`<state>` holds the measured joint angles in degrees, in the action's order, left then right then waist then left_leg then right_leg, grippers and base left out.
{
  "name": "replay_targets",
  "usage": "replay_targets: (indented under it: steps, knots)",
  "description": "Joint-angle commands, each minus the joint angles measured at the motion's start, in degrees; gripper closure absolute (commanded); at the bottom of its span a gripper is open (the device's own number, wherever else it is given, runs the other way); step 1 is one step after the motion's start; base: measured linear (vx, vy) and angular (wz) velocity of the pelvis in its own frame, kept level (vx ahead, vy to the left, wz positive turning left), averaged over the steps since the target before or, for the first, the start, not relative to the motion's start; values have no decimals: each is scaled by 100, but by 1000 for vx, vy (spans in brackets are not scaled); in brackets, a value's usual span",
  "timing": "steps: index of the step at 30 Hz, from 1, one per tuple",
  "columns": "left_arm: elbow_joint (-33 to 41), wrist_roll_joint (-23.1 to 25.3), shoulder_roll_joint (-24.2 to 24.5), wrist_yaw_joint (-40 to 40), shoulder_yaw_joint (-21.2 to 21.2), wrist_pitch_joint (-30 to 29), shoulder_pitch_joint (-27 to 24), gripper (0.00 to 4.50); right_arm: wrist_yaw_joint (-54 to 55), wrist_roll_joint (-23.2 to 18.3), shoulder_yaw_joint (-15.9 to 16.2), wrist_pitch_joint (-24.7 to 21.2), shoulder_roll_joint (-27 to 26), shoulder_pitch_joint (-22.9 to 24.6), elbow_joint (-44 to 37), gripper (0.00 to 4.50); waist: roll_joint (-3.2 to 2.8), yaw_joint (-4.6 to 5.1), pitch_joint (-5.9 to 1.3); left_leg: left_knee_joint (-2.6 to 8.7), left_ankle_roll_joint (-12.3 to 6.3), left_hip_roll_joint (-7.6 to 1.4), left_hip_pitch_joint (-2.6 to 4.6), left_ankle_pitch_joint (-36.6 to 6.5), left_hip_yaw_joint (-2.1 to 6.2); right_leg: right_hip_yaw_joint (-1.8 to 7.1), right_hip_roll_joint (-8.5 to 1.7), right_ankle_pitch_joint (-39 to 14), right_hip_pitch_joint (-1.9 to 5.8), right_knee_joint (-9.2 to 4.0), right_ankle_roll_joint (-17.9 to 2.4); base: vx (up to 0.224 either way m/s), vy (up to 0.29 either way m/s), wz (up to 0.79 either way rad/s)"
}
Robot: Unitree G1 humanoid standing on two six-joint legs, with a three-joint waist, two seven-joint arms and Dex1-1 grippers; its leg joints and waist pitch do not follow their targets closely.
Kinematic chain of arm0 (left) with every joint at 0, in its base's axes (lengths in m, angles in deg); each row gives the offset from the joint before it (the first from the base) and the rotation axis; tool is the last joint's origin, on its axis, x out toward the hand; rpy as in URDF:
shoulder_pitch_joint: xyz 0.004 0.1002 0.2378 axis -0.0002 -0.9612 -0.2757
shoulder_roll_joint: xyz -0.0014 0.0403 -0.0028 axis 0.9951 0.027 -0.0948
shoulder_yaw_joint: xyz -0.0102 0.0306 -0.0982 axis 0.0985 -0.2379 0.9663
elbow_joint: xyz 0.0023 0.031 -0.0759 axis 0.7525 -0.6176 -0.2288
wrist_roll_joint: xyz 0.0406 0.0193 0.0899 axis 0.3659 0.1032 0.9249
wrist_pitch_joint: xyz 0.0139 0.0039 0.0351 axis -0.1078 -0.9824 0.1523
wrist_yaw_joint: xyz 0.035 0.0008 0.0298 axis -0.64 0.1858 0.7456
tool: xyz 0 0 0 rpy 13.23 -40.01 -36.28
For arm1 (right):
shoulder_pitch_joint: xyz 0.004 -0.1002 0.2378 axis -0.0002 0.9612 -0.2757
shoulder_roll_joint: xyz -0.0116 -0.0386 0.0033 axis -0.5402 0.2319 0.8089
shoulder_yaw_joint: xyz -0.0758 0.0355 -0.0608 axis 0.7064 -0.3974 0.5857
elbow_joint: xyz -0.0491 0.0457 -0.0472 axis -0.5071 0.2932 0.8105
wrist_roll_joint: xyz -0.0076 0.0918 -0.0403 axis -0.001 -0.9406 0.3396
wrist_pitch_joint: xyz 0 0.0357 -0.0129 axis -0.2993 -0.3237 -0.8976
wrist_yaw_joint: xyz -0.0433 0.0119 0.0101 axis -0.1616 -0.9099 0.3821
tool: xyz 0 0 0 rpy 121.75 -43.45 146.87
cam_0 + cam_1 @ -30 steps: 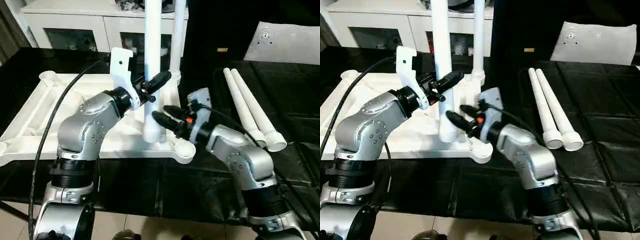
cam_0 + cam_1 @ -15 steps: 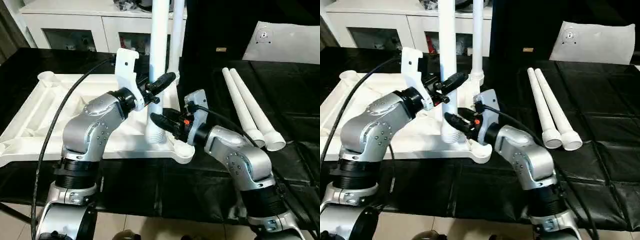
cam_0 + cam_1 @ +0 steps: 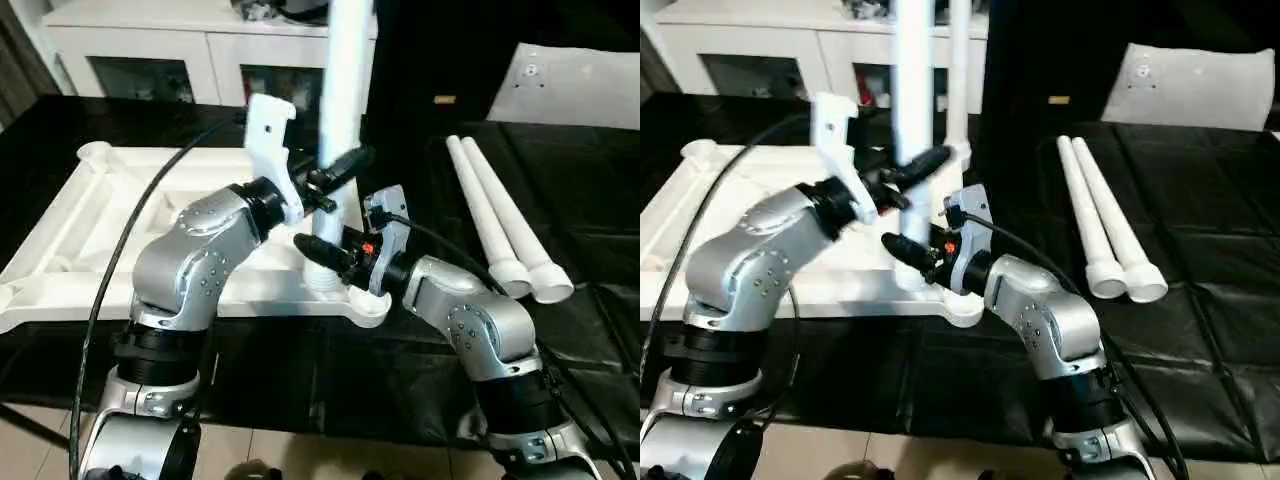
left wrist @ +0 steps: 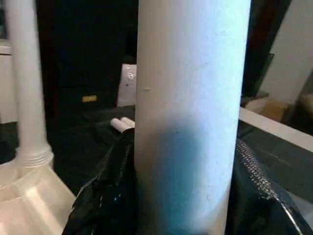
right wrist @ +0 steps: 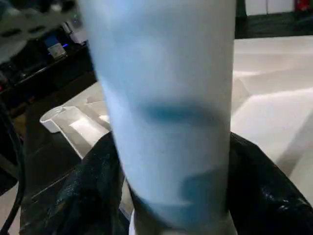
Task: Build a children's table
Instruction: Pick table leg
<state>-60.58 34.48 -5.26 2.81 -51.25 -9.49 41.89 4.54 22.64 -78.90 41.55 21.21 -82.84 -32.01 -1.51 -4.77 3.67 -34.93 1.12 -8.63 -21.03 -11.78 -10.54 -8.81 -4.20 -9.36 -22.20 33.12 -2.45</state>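
Both grippers, left gripper [image 3: 338, 172] and right gripper [image 3: 322, 250], clasp the upright leg [image 3: 340, 110], now carried toward the tabletop's [image 3: 120, 215] near corner socket [image 3: 368, 303].

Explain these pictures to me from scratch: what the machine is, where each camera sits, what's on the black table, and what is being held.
This is a humanoid robot with two silver arms, each ending in a black two-fingered pincer. Two pictures come from cameras in its head, looking down over its arms. The other two come from cameras on its wrists, looking along the fingers.

On the black table lies a white tabletop, upside down, ribs showing. One leg already stands in its far corner. Two spare legs lie to the right.

The left pincer grips another upright leg. The right pincer reaches around its lower end, above the near corner socket. How firmly it grips is unclear.
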Motion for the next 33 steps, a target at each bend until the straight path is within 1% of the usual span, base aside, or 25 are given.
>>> replay_targets:
  steps: [1,2,4,5,7,9,11,14,15,16,17,18,19,20,21,22,24,25,26,27,29,30,31,32,33]
  knots:
    - [71,31,73,-56,3,20,60,266,96,-2,-84,-80,-23,-147,26,202,13,3,-420,427,41,-545,60,-872,273,509,-672,-1838,317,-444,-428,0,0,0]
    - [46,87,113,-76,-11,48,64,266,80,0,-105,-58,-19,-160,61,202,8,11,-418,428,44,-545,67,-885,276,503,-667,-1913,313,-456,-398,0,0,0]
    - [26,134,154,-110,-20,73,69,266,71,33,-111,-16,2,-169,65,208,11,19,-421,432,41,-558,77,-878,284,503,-655,-1901,302,-452,-351,0,0,0]
    - [24,137,158,-116,-19,75,69,266,70,36,-114,-14,6,-169,63,231,5,15,-423,432,48,-560,81,-870,283,503,-652,-1872,297,-441,-359,0,0,0]
    - [20,145,179,-113,-21,86,69,266,53,56,-99,6,24,-168,51,237,6,12,-424,431,59,-561,76,-847,280,508,-652,-1780,299,-429,-386,0,0,0]
    - [14,193,226,-108,-48,119,72,266,-2,79,-46,45,56,-152,9,245,-1,-10,-436,429,63,-573,87,-795,280,513,-656,-1644,297,-408,-423,0,0,0]
    - [3,258,264,-93,-77,143,79,266,38,151,12,91,78,-139,-20,249,8,-6,-433,433,69,-571,73,-776,281,515,-656,-1576,305,-391,-449,0,0,0]
    - [3,310,271,-35,-85,126,92,266,117,359,177,159,127,-129,-57,253,14,0,-425,427,77,-557,67,-817,272,516,-665,-1680,313,-407,-455,0,0,0]
    - [-1,402,272,128,-67,90,118,266,105,336,136,201,96,-131,-33,254,15,2,-423,427,82,-556,70,-829,269,516,-666,-1747,310,-420,-427,0,0,0]
    - [-1,402,272,128,-67,90,118,266,105,336,136,201,96,-131,-33,255,15,3,-425,426,68,-555,75,-849,272,515,-665,-1781,311,-423,-418,0,0,0]
    - [-23,177,144,153,106,-15,155,266,-81,157,43,161,98,-155,-5,255,23,1,-425,424,61,-554,71,-848,269,513,-667,-1785,316,-425,-417,0,0,0]
    - [13,108,132,153,150,-73,150,266,-120,53,-50,137,78,-162,4,256,19,-5,-429,420,47,-561,71,-831,271,512,-666,-1761,315,-420,-425,0,0,0]
    - [42,72,134,145,168,-106,143,231,-126,-4,-114,136,58,-162,8,256,20,-2,-428,420,42,-564,69,-822,271,514,-666,-1743,315,-416,-434,0,0,0]
    - [46,68,138,142,168,-111,141,210,-135,-9,-115,140,60,-161,5,256,20,-3,-430,423,32,-568,70,-808,277,511,-662,-1711,310,-411,-451,0,0,0]
    - [122,-35,186,60,189,-204,95,196,-349,-120,-142,221,126,-138,-75,256,11,-9,-435,417,23,-571,77,-821,276,510,-668,-1666,314,-403,-478,0,0,0]
    - [122,-35,186,60,189,-204,95,196,-349,-120,-142,221,126,-138,-75,256,13,-11,-435,421,11,-574,76,-819,277,511,-665,-1647,314,-404,-485,0,0,0]
    - [160,-230,239,-90,296,-241,46,166,-689,-243,-144,278,276,-89,-199,256,13,-16,-437,412,-13,-563,66,-784,267,512,-662,-1571,325,-399,-489,0,0,0]
    - [188,-315,270,-158,331,-279,33,166,-783,-292,-161,276,322,-73,-233,256,18,-18,-440,411,-27,-562,63,-751,270,512,-663,-1539,332,-387,-496,0,0,0]
    - [198,-358,274,-181,353,-304,32,155,-819,-312,-175,273,339,-70,-243,257,14,-21,-436,409,-48,-557,56,-717,266,511,-654,-1523,325,-387,-508,0,0,0]
    - [246,-608,281,-292,473,-462,26,146,-999,-406,-228,264,421,-57,-290,257,26,-28,-437,401,-60,-553,63,-719,259,508,-669,-1585,331,-386,-551,0,0,0]
    - [274,-760,286,-354,543,-576,19,143,-1112,-462,-252,261,474,-51,-319,257,27,-27,-432,398,-70,-548,58,-719,254,506,-662,-1638,326,-396,-556,0,0,0]
    - [329,-910,357,-516,573,-668,-20,142,-1318,-563,-258,242,581,-37,-377,257,29,-30,-431,399,-78,-550,64,-726,257,502,-654,-1690,321,-401,-549,0,0,0]
    - [332,-921,361,-525,575,-675,-22,142,-1331,-569,-258,242,588,-36,-380,257,29,-36,-435,398,-82,-550,66,-726,257,501,-657,-1702,328,-402,-540,0,0,0]
    - [383,-1226,404,-711,687,-844,-57,142,-1596,-666,-253,225,731,-23,-440,257,28,-35,-438,401,-94,-561,62,-701,262,500,-650,-1661,329,-384,-530,0,0,0]
    - [399,-1360,416,-785,746,-903,-68,142,-1713,-705,-252,215,799,-18,-465,257,23,-43,-442,392,-92,-558,68,-701,255,502,-659,-1645,330,-378,-553,0,0,0]
